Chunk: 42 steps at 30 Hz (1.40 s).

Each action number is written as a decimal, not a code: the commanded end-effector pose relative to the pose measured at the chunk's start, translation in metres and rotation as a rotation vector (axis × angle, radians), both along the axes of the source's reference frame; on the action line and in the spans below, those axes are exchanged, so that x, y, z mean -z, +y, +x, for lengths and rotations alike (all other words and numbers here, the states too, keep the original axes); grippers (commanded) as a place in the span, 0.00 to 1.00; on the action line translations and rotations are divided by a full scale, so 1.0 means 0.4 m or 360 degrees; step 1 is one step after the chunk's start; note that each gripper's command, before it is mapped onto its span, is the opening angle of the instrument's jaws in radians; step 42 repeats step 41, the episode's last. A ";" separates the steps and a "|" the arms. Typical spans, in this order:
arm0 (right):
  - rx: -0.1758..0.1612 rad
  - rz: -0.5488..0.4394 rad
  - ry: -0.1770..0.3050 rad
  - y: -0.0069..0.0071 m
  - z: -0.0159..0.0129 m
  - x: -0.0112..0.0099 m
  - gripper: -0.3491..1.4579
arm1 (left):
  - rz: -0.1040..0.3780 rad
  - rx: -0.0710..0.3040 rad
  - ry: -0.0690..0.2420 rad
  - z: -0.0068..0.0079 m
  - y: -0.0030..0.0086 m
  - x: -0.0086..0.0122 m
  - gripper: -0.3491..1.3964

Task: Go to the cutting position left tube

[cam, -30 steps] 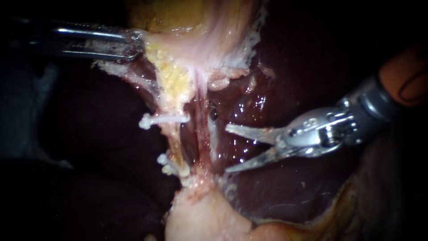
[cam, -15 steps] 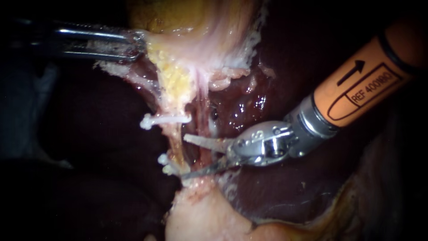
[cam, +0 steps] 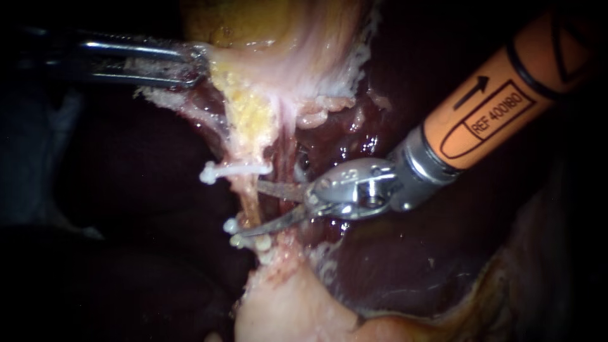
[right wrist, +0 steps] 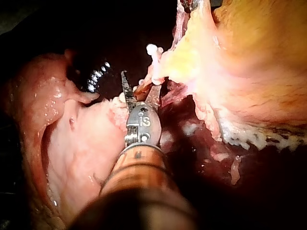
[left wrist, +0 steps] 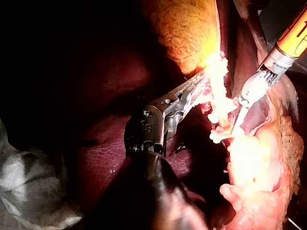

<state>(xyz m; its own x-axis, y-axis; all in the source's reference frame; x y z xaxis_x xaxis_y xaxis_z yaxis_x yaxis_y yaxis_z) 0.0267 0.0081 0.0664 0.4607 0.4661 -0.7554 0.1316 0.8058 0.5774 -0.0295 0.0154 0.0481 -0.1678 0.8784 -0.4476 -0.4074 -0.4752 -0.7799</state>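
Endoscope view: left tube (cam: 247, 197) vertical (clips (cam: 233, 170) either end); right instrument (cam: 247, 209) claw spread astride.

Endoscope close, wrist cameras facing forward, all sharing left tube (cam: 249, 204)

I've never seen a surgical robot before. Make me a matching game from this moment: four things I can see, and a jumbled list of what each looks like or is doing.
1 left instrument
2 right instrument
3 upper clip
4 liver

A white, lying across the tube
B dark red-brown, glistening
C jaws shut on pale tissue
D jaws open, tube between them

Pairs: 1-C, 2-D, 3-A, 4-B
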 end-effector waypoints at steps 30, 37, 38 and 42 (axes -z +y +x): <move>-0.0033 0.0125 0.0168 -0.0071 0.0135 0.0141 0.99 | 0.0000 -0.0001 0.0000 -0.0006 -0.0001 -0.0002 0.00; -0.0032 0.0125 0.0169 -0.0070 0.0138 0.0142 0.99 | 0.0000 -0.0001 0.0000 -0.0007 -0.0001 -0.0002 0.00; -0.0032 0.0125 0.0169 -0.0069 0.0138 0.0141 0.99 | 0.0000 -0.0001 0.0000 -0.0007 -0.0001 -0.0002 0.00; -0.0032 0.0124 0.0169 -0.0068 0.0137 0.0136 0.99 | 0.0000 -0.0001 0.0000 -0.0006 -0.0001 -0.0002 0.00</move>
